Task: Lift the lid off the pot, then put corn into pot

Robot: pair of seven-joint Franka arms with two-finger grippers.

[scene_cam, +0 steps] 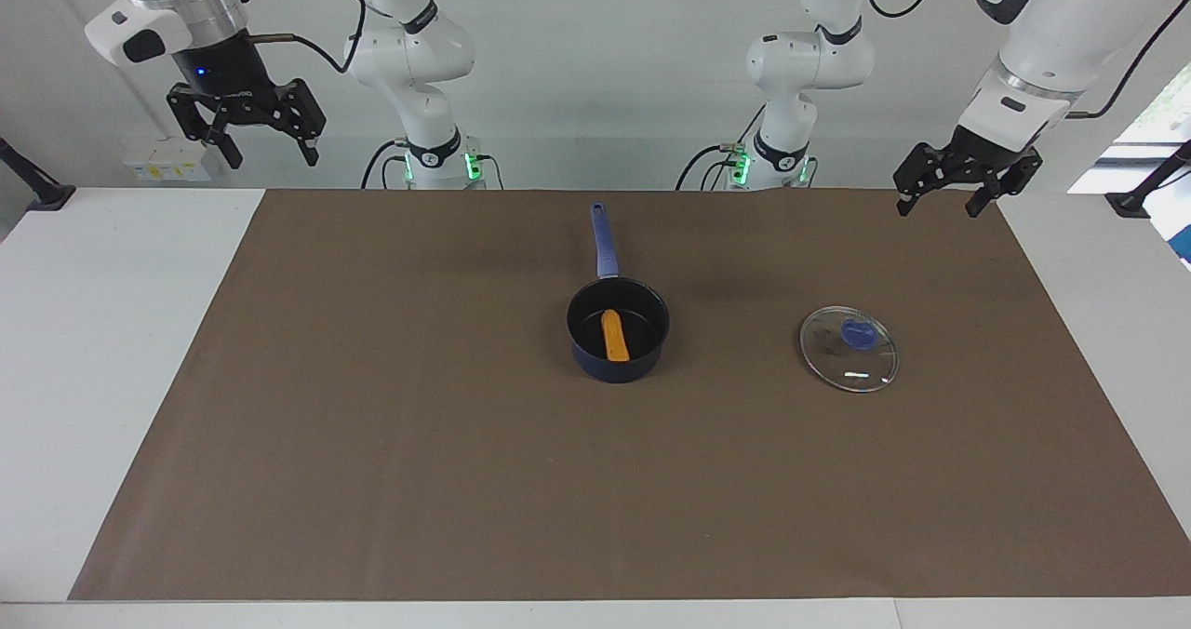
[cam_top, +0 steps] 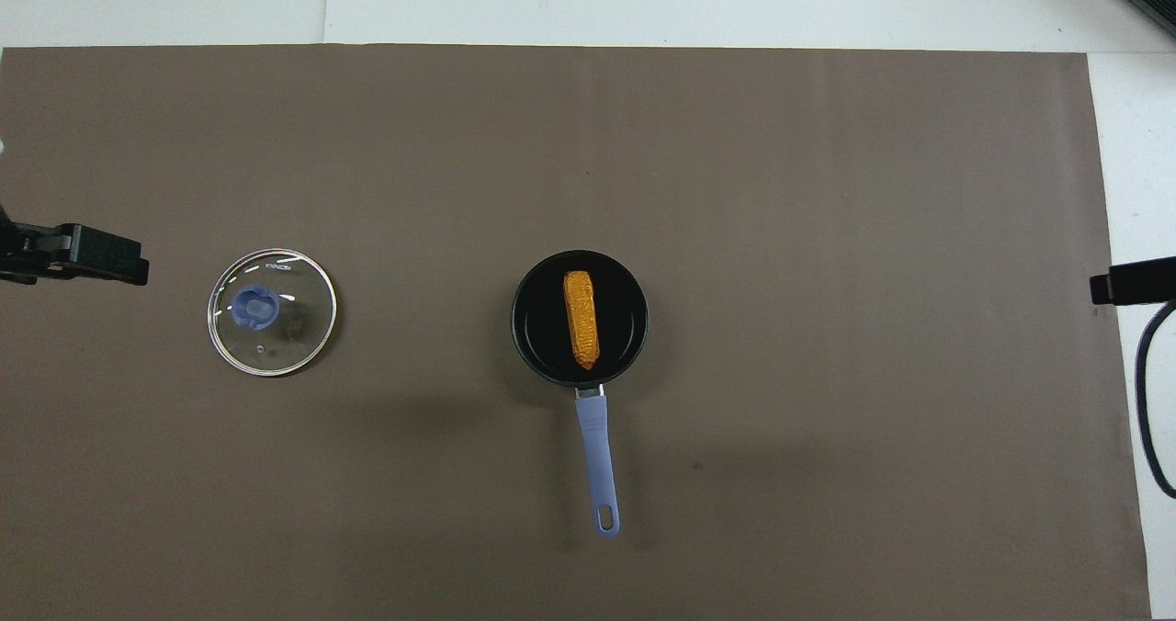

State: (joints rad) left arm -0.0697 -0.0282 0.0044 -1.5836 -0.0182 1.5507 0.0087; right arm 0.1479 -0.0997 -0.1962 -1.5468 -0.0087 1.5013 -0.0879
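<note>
Both steps look done: the corn cob (scene_cam: 614, 335) lies inside the saucepan (scene_cam: 618, 329) at the middle of the brown mat (scene_cam: 372, 443), lengthwise in line with the pan's long blue handle (scene_cam: 603, 238), which points toward the robots' edge of the worktop. The glass lid (scene_cam: 849, 348) rests flat on the mat, well apart from the pan, toward the left arm's end of the table, blue knob up. The left gripper (scene_cam: 947, 197) hangs over the middle of the mat's short end on its own side, fingers spread and holding nothing. The right gripper (scene_cam: 262, 150) hangs raised over the white worktop past the middle of the mat's other short end, also spread and holding nothing. What remains, I judge, is only to keep both arms clear so that pan and lid are not nudged.
</note>
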